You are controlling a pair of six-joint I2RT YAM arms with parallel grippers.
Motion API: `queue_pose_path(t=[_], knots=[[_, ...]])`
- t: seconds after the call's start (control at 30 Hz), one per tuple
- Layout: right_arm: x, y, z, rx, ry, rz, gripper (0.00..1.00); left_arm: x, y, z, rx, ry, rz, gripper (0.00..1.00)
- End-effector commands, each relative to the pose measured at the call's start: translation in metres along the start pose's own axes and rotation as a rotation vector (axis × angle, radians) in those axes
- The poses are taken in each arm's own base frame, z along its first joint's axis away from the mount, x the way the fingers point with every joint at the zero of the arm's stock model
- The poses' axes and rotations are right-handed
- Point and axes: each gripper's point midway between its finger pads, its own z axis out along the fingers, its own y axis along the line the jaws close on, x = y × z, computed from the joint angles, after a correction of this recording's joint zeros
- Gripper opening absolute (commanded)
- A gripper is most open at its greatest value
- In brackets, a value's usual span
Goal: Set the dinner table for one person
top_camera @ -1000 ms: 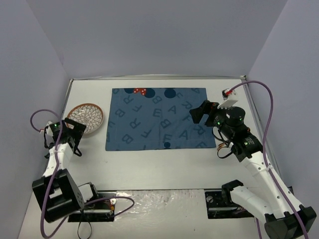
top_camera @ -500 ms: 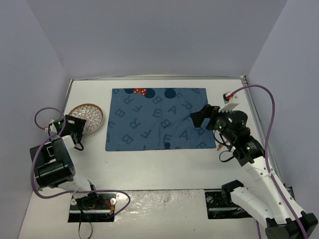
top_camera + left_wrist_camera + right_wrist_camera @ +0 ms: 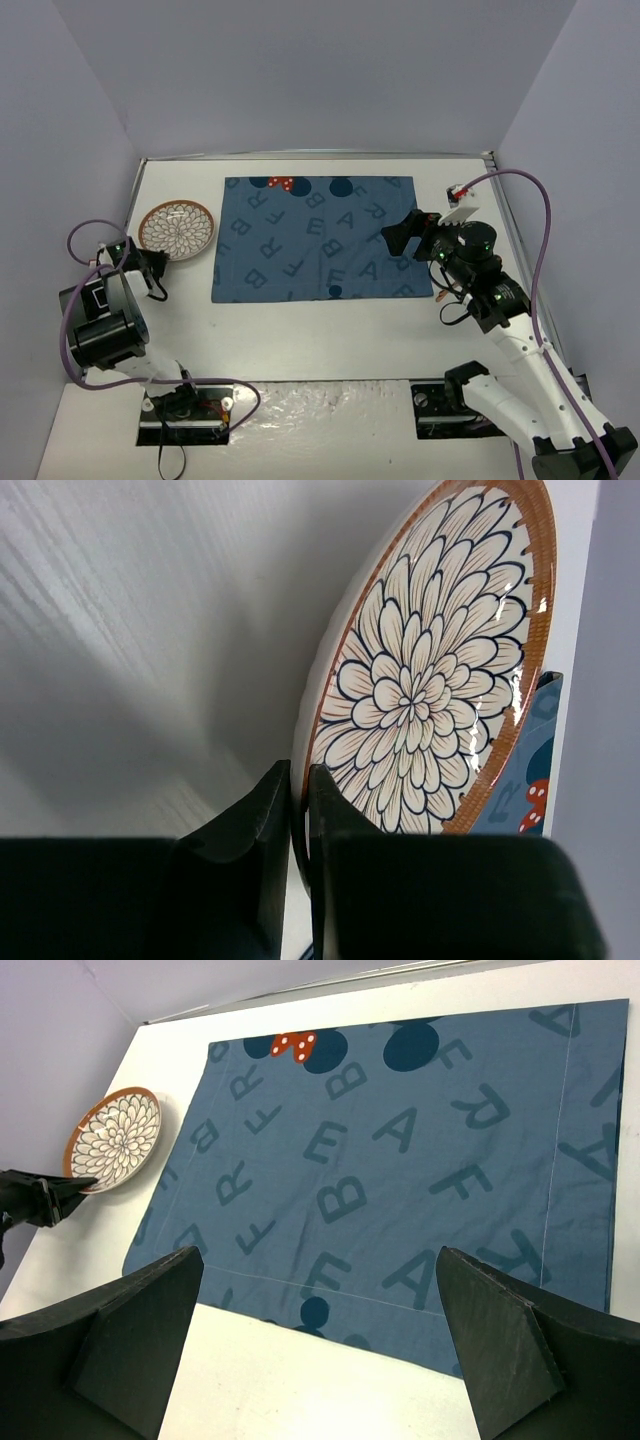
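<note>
Dinner table (image 3: 330, 330) lay flat and white under everything, filling the floor of the top view between the grey walls. Its edges ran square to the two arm bases at its near side, and its long axis appeared to run left to right, though the near end was partly hidden by the arms.

Nearest on the left, the left gripper (image 3: 298, 780) pointed toward the far side. Its jaws stood drawn to a narrow slit, and the near rim of a plate (image 3: 177, 228) sat pinched between the black fingers (image 3: 250, 830). The plate was round with an orange-brown border and a blue-outlined petal pattern. It sat toward the table's left edge, just beside the left end of the placemat (image 3: 320, 240). Whether its underside touched the tabletop could not be told.

On the right, the right gripper (image 3: 320, 1255) hung above the placemat's right end with its fingers spread wide and nothing between them.

Farther back, the dark blue, letter-printed placemat lay flat at the middle of the table, its long axis left to right, parallel to the far edge.
</note>
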Motion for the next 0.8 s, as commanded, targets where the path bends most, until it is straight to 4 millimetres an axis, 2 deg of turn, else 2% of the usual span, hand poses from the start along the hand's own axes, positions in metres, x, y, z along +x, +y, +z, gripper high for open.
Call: queue_pose_path(t=[0.0,0.13,0.2,0.3,0.37,0.43,0.6,0.67,0.7,0.77], knots=[[-0.014,0.01,0.001,-0.042,-0.045,-0.005,1.0,-0.017,-0.04,-0.028,0.097,-0.032,0.033,0.0],[-0.016,0.012,-0.001,-0.045,-0.051,0.0,1.0,-0.028,-0.082,-0.059,0.194,-0.035,0.066,0.0],[-0.017,0.012,-0.003,-0.044,-0.054,-0.001,1.0,-0.034,-0.11,-0.079,0.269,-0.031,0.095,0.0],[-0.018,0.011,-0.004,-0.04,-0.056,0.0,1.0,-0.027,-0.142,-0.098,0.369,0.01,0.12,0.0],[-0.019,0.01,-0.005,-0.033,-0.06,0.0,1.0,-0.006,-0.163,-0.106,0.439,0.096,0.161,0.0],[-0.02,0.01,-0.006,-0.03,-0.064,-0.002,1.0,0.024,-0.182,-0.111,0.489,0.176,0.218,0.0],[-0.022,0.012,-0.007,-0.035,-0.063,-0.004,1.0,0.111,-0.224,-0.119,0.601,0.364,0.352,0.0],[-0.022,0.012,-0.008,-0.037,-0.063,-0.006,1.0,0.129,-0.235,-0.117,0.628,0.406,0.376,0.0],[-0.023,0.012,-0.009,-0.038,-0.065,-0.008,1.0,0.154,-0.244,-0.122,0.661,0.455,0.408,0.0],[-0.024,0.013,-0.01,-0.038,-0.071,-0.01,1.0,0.186,-0.258,-0.122,0.696,0.512,0.457,0.0]])
